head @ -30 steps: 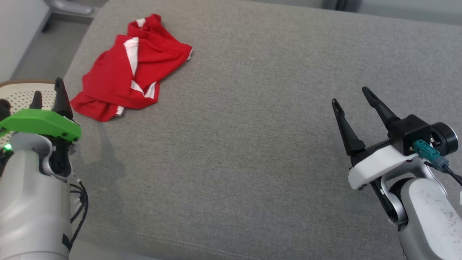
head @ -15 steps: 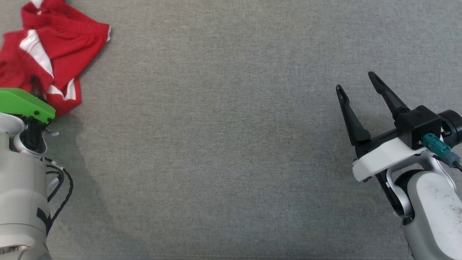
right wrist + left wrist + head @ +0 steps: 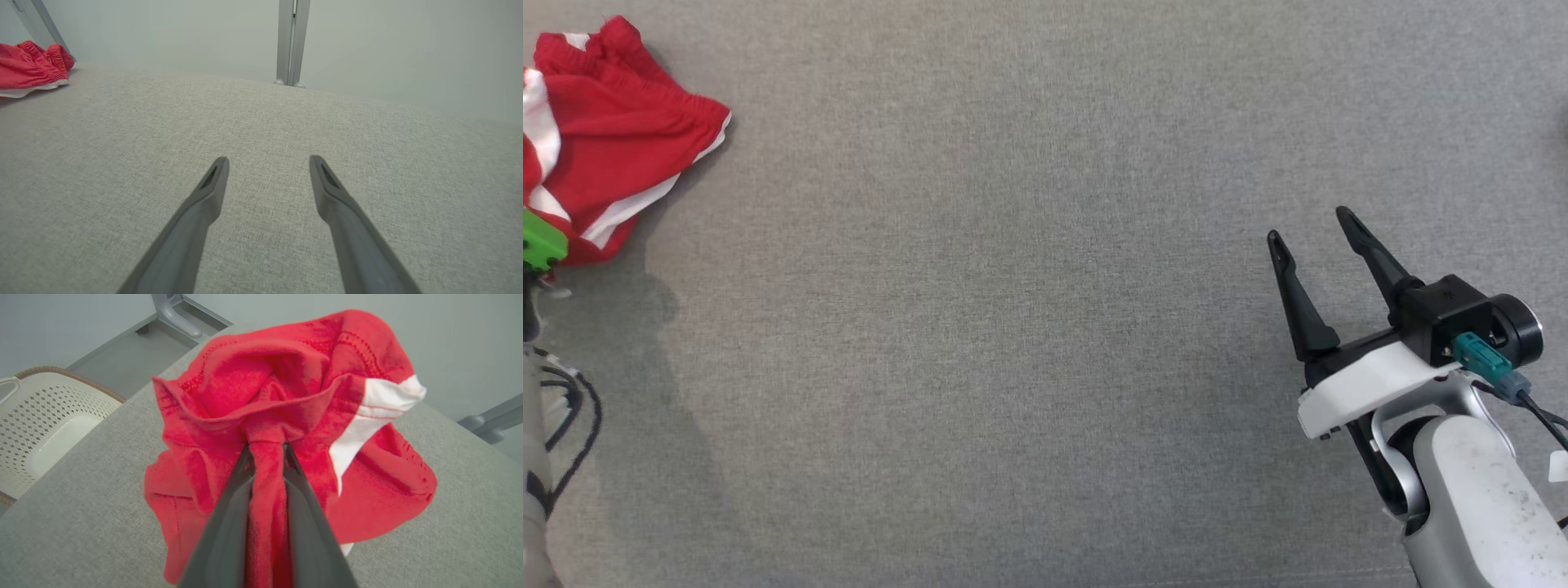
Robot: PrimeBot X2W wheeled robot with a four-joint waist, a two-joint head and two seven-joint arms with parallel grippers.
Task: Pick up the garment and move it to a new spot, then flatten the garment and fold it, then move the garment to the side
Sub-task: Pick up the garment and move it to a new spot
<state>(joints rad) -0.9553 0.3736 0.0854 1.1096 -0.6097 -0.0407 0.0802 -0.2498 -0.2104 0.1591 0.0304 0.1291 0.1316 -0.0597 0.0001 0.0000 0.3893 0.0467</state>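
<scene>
The garment (image 3: 613, 139) is a crumpled red pair of shorts with white stripes, at the upper left of the head view on the grey surface. In the left wrist view my left gripper (image 3: 267, 447) is shut on a pinched fold of the garment (image 3: 286, 396), which bunches up around the fingertips. Its green wrist cover (image 3: 539, 243) peeks in at the head view's left edge. My right gripper (image 3: 1311, 224) stands open at the lower right, far from the garment, with nothing between its fingers (image 3: 212, 183). The right wrist view has the garment (image 3: 28, 69) at its far left.
The grey fabric surface (image 3: 1013, 327) stretches wide between the two arms. A white perforated basket (image 3: 45, 424) stands off the surface's edge beyond the garment. Grey metal legs (image 3: 292, 41) rise past the far edge.
The head camera has swung right and down, so the garment slid to the left edge. My left gripper has reached the garment and shut on a fold. The right gripper has stayed open.
</scene>
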